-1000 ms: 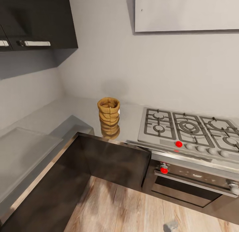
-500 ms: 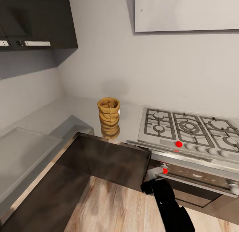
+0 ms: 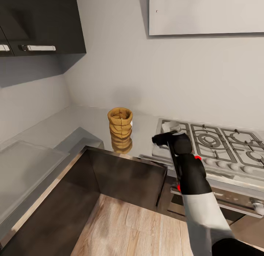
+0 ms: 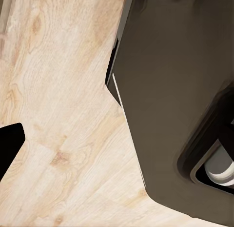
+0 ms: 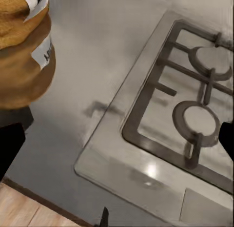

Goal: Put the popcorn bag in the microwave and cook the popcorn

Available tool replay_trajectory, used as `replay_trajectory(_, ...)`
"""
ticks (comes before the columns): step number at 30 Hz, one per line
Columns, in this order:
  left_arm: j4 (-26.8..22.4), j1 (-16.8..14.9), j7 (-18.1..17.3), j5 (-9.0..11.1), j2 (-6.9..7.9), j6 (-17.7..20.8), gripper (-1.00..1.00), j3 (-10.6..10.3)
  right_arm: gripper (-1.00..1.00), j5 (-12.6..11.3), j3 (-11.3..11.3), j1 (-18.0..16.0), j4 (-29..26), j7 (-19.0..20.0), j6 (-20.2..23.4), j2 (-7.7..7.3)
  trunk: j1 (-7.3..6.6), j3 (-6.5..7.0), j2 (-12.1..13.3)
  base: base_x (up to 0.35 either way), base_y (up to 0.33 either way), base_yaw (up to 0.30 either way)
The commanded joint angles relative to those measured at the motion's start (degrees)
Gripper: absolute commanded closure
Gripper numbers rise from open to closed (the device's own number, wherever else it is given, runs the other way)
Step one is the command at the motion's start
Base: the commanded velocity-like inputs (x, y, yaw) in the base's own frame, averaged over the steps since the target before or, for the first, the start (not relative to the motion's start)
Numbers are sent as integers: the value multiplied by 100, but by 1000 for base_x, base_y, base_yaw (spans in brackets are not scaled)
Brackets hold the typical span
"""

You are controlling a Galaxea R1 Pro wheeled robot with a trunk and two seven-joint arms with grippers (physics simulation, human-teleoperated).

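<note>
While the popcorn bag [image 3: 120,126] stands upright on the grey reflective surface [image 3: 73,125] in the corner of the kitchen, the right gripper [image 3: 165,135] hangs in the air over the near left corner of the gas hob [image 3: 211,146], apart from the bag and to its right; the black forearm and white upper sleeve of the right arm [image 3: 198,197] rise from the lower right of the head view, crossing in front of the steel oven [image 3: 220,203] and its red knobs; whether the right jaws are apart or together I cannot tell, since the head view shows only a dark and grey lump at the wrist; the right wrist view looks down on the bag [image 5: 22,46], tan-brown with white labels on its side, standing on the grey surface [image 5: 97,56] beside the hob's edge, with 2 burner rings under the grey grates [image 5: 195,114]; dark tips of the fingers [image 5: 10,139] sit at the edges of that view, well apart across the frame, touching nothing; the bag's reflection shows on the surface below it; dark glossy cabinet fronts [image 3: 124,177] drop from the surface to a pale wooden floor [image 3: 139,230]; the left wrist view shows the same wooden floor [image 4: 63,114] and a dark cabinet panel [image 4: 170,90], with 2 black fingers, one at each side edge of the frame; the left jaws are apart; a dark wall cupboard [image 3: 40,25] with a metal handle hangs above the corner.
</note>
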Motion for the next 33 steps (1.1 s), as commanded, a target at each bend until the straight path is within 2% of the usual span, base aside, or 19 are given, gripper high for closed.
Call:
replay_trajectory(1, -10, 2, 11, 26, -1, -6, -100, 2, -100, 52, 1, -243, 66, 50, 23, 1, 1, -6, -4, 0, 0, 0)
replay_trajectory(2, -11, 2, 11, 27, -1, -6, -100, 0, -100, 51, 1, -405, 179, 45, 23, 1, 1, -6, -4, 0, 0, 0)
replay_trajectory(4, -10, 2, 11, 27, -1, -6, -100, 1, -100, 42, -12, -944, 794, 33, 23, 1, 1, -6, -4, 0, 0, 0)
replay_trajectory(6, -15, 2, 11, 29, -1, -6, -100, 2, -100, 51, -67, -1666, 2003, 23, 23, 1, 1, -6, -4, 0, 0, 0)
replay_trajectory(8, -20, 2, 11, 30, -1, -6, -100, 8, -100, 46, -179, -2114, 2711, 19, 23, 1, 1, -6, -4, 0, 0, 0)
replay_trajectory(11, -25, 2, 11, 28, -1, -6, -100, 10, -100, 33, -434, -2588, 3126, 6, 23, 1, 1, -6, -4, 0, 0, 0)
replay_trajectory(18, -26, 2, 11, 28, -1, -8, -100, 11, -100, 53, -710, -2744, 3105, -33, 23, 1, 1, -6, -4, 0, 0, 0)
replay_trajectory(25, -26, 2, 11, 28, -1, -12, -100, 13, -100, 20, -757, -2745, 3076, 19, 23, 1, 1, -6, -4, 0, 0, 0)
replay_trajectory(29, -26, 2, 11, 28, -1, -9, -100, 18, -100, -443, -765, -2745, 3005, 20, 23, 1, 1, -6, -4, 0, 0, 0)
replay_trajectory(33, -26, 2, 11, 41, -1, -11, -100, 28, -100, -599, -944, -2745, 2917, 14, 23, 1, 1, -6, -4, 0, 0, 25)
